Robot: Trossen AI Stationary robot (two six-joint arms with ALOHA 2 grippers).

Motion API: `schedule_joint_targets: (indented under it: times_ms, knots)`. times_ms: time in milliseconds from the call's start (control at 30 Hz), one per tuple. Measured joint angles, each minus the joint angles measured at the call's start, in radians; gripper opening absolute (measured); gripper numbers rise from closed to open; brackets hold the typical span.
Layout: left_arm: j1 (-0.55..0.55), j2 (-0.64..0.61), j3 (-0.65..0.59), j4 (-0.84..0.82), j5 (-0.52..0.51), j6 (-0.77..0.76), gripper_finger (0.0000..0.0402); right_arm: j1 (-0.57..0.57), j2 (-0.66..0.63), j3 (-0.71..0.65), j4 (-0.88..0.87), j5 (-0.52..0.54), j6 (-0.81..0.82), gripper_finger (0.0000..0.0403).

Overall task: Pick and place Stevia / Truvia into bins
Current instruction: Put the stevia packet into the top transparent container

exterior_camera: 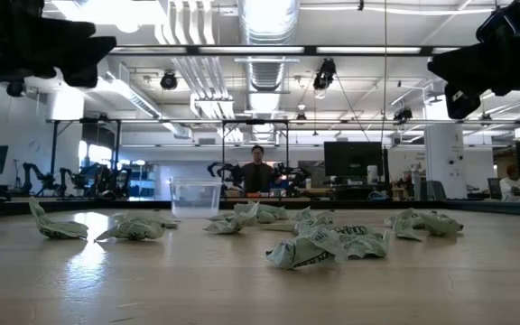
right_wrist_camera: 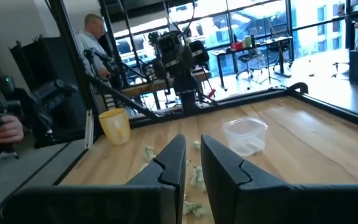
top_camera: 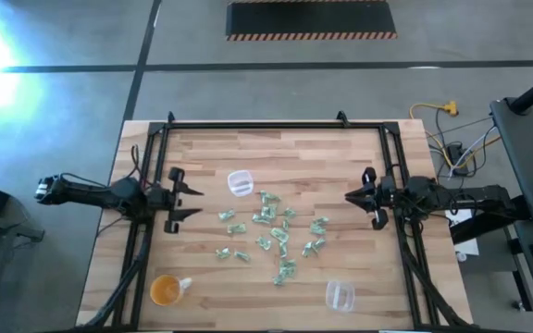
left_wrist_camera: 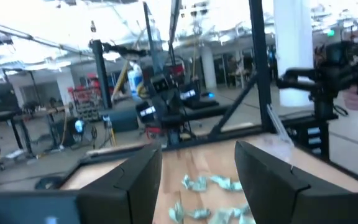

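Observation:
Several pale green and white Stevia packets (top_camera: pixel 271 231) lie scattered on the middle of the wooden table; they also show in the low view (exterior_camera: pixel 323 246). One clear bin (top_camera: pixel 240 182) stands upright just beyond them, toward the far edge. The other clear bin (top_camera: pixel 340 294) stands near the front right. My left gripper (top_camera: pixel 197 202) hovers open and empty at the table's left side, pointing toward the packets (left_wrist_camera: pixel 210 183). My right gripper (top_camera: pixel 348 196) hovers shut and empty at the right side, facing the packets (right_wrist_camera: pixel 197 177) and the far bin (right_wrist_camera: pixel 245 135).
An orange-tinted round cup (top_camera: pixel 166 289) stands near the front left corner. A black metal frame (top_camera: pixel 276 125) runs round the far and side edges of the table. People stand in the room beyond, one in the right wrist view (right_wrist_camera: pixel 95 37).

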Motion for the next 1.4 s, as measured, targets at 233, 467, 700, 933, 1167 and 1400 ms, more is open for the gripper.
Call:
schedule_joint_targets:
  times_ms: [233,467,700,933,1167,1400]
  knots:
    - [0.0,0.0,0.0,0.039,-0.032,0.022,0.0187,0.0,-0.001,0.0,0.033,-0.003,0.055,0.0043]
    - [0.0,0.015,0.0,0.029,-0.03,0.021,0.0187,0.0,0.0,0.0,0.037,0.007,0.007,0.0043]
    - [-0.001,0.011,0.0,0.057,0.029,0.006,0.0187,0.0,-0.001,0.0,0.179,0.004,0.111,0.0043]
    - [0.0,0.014,0.0,0.251,0.078,0.008,0.0187,0.0,-0.001,0.0,0.238,0.004,-0.028,0.0043]
    - [0.0,0.024,0.0,0.308,0.078,-0.082,0.0187,0.0,0.013,0.0,0.2,0.061,-0.365,0.0043]
    - [0.0,0.037,0.002,0.317,-0.006,-0.068,0.0187,0.0,0.016,0.0,0.205,0.11,-0.442,0.0043]
